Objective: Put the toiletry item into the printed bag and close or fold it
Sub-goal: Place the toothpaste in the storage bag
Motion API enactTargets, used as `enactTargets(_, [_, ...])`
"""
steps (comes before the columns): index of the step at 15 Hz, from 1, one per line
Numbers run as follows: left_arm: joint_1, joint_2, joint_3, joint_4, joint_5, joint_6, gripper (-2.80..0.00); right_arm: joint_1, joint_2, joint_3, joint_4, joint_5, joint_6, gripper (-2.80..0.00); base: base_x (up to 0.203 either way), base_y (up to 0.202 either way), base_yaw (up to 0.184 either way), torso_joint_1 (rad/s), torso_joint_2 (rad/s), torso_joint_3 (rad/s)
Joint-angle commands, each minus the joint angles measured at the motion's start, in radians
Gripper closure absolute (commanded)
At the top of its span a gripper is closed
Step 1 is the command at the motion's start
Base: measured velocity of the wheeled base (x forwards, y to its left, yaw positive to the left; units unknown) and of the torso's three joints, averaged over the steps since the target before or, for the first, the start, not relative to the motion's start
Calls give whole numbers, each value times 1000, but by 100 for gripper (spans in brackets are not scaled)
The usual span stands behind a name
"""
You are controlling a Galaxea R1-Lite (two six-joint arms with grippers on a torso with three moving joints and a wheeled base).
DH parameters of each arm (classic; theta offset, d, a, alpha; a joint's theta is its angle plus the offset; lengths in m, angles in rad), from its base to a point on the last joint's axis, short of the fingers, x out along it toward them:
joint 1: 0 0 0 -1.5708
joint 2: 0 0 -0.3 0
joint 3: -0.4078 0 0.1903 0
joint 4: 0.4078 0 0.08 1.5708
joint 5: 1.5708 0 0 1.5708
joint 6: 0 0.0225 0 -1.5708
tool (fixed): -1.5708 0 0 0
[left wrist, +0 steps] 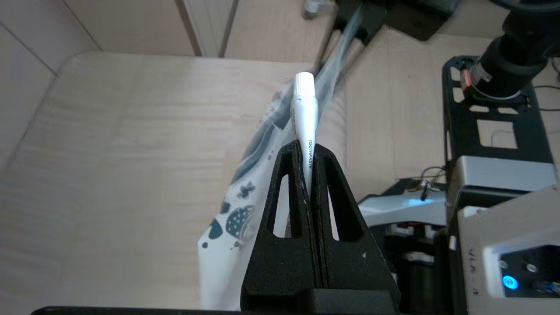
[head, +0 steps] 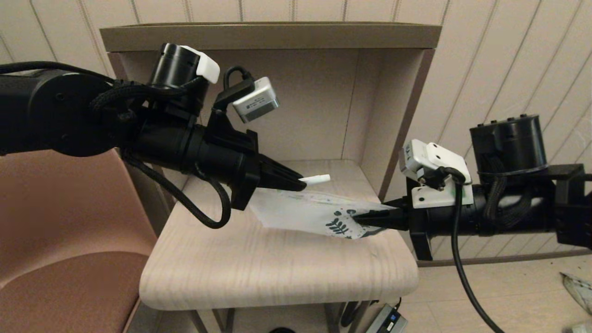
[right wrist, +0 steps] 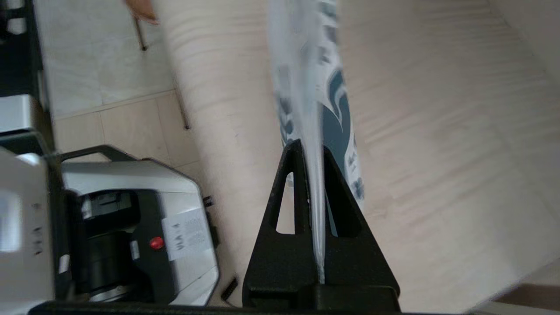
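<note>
The toiletry item [head: 317, 179] [left wrist: 305, 113] is a small white toothpaste tube, pinched by its flat tail in my left gripper [head: 300, 185] [left wrist: 307, 148], cap pointing away, held above the table. The printed bag [head: 314, 215] [left wrist: 238, 210] [right wrist: 315, 109], thin and white with dark teal prints, hangs stretched just below the tube. My right gripper [head: 363, 221] [right wrist: 311, 151] is shut on the bag's printed end, holding it edge-up over the table's right side. Whether the bag's mouth is open is not visible.
The light wooden table [head: 259, 268] sits in a beige shelf alcove [head: 296, 101]. A brown seat [head: 60, 240] stands at the left. Cables and a small device [head: 388, 321] lie on the floor below the table's front edge.
</note>
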Motion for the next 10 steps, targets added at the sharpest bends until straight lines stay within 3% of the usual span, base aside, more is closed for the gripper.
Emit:
enactTargets(1, [-2,28,-29,2,-4,6,0,10,-2,15,-3,5,-3,0,0,0,0,0,0,0])
enactTargets(10, [-31,95,-38,2,-19,25,0,24,1,16,-3,7,-2,0,0,0,0,0,0,0])
